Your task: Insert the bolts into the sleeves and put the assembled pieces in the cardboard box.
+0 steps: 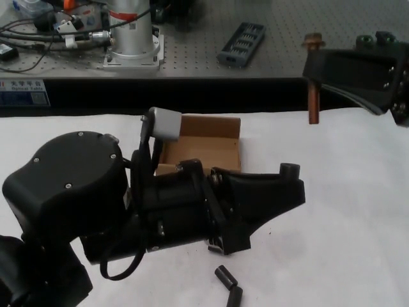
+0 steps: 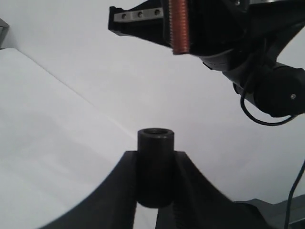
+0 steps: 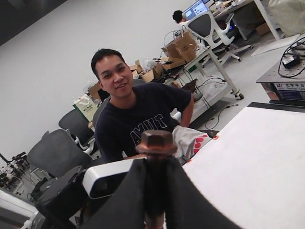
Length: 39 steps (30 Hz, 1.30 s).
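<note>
Left gripper [image 2: 156,160] clamps black cylindrical sleeve [image 2: 156,138] upright, bore up. Right gripper [image 3: 155,167] pinches copper-coloured hex bolt [image 3: 156,142], threads down, likely staged for insertion.

Centre-right, left gripper [image 1: 291,178] clamps upright sleeve [image 1: 289,168]. Right gripper [image 1: 314,70] pinches copper bolt [image 1: 313,102], head up and shank hanging down, at 1 o'clock of sleeve, apart from it. Cardboard box [image 1: 211,144] at 10 o'clock of sleeve. Two loose sleeves [image 1: 225,276] on white cloth [image 1: 358,211], 6 o'clock of frame.
</note>
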Tool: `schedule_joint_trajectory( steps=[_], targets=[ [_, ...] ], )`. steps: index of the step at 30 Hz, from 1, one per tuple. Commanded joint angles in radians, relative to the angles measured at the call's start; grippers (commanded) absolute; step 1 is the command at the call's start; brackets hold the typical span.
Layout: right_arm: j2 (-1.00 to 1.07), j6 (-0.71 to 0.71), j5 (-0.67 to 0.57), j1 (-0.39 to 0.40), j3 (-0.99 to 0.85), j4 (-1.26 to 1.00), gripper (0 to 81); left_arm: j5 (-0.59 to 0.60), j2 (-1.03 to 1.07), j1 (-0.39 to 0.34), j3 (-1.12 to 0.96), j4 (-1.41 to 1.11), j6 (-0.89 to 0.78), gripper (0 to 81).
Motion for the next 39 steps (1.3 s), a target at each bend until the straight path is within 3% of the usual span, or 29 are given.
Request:
schedule_joint_trajectory(
  steps=[1, 15, 25, 32, 39],
  targets=[
    [-0.016, -0.003, -0.03, 0.002, 0.03, -0.021, 4.1, 0.037, -0.012, -0.004, -0.004, -0.028, 0.03, 11.3],
    [-0.067, -0.066, 0.006, 0.002, 0.137, -0.043, 4.1, 0.006, 0.081, -0.004, 0.012, -0.03, 0.154, 11.3],
    [-0.051, -0.131, 0.055, 0.002, 0.246, -0.048, 4.1, -0.104, 0.083, -0.004, 0.21, -0.2, 0.172, 11.3],
    [0.065, -0.187, 0.095, 0.076, 0.258, -0.141, 4.1, -0.125, 0.083, -0.004, 0.222, -0.23, 0.181, 11.3],
    [0.194, -0.142, 0.127, 0.131, 0.258, -0.337, 4.2, -0.136, 0.083, -0.004, 0.222, -0.23, 0.194, 11.3]
  ],
)
